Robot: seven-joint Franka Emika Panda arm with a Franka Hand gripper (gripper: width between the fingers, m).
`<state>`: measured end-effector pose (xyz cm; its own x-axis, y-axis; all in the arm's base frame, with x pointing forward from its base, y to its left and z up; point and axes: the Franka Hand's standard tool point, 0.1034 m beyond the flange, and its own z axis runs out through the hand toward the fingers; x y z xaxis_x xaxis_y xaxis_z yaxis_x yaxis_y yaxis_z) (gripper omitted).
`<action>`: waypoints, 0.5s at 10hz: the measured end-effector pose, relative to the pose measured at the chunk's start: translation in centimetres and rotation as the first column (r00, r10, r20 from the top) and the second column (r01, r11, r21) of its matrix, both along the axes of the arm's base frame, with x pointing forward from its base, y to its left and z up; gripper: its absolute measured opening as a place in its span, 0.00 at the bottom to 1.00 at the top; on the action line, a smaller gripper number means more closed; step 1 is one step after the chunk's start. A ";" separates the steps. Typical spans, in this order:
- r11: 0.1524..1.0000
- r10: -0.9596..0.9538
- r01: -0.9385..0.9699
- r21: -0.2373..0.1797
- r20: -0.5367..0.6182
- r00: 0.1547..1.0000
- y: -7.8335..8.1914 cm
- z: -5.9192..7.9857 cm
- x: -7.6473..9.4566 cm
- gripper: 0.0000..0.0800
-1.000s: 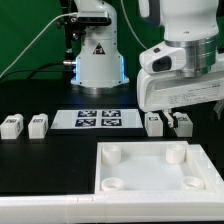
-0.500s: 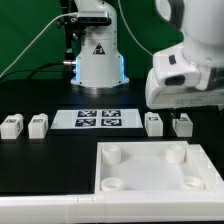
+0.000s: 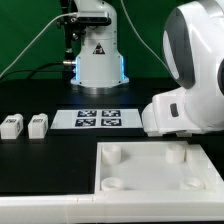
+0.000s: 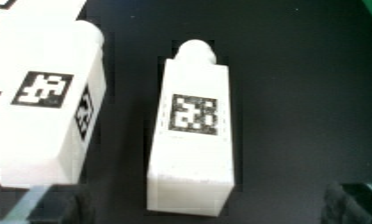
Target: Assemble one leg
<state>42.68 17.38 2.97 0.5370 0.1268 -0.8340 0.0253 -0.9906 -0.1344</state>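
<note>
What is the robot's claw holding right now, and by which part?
Nothing. The gripper is open. Its fingers are spread wide to either side of a leg that lies untouched on the table.

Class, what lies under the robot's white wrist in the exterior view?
There the arm covers it. The wrist view shows a tagged leg beside another leg on the table.

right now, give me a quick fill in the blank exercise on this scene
1. At the exterior view's left of the marker board, ___ legs lie uncovered.
2. The white plate has ___ round sockets.
3. In the wrist view the gripper is ___, its fingers either side of one leg.
4. That leg's face shows a black-and-white ___.
Missing words: two, four, open, tag.
</note>
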 end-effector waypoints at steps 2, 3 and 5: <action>1.000 0.001 -0.001 -0.007 -0.004 1.000 0.1 -1.1 -1.3 0.81; 1.000 0.004 -0.004 -0.013 -0.003 1.000 0.3 -0.9 -1.7 0.81; 1.000 0.010 -0.010 -0.017 0.011 1.000 0.4 -1.2 -3.3 0.81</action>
<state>39.42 17.76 1.82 0.5446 0.1182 -0.8303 0.0365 -0.9924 -0.1173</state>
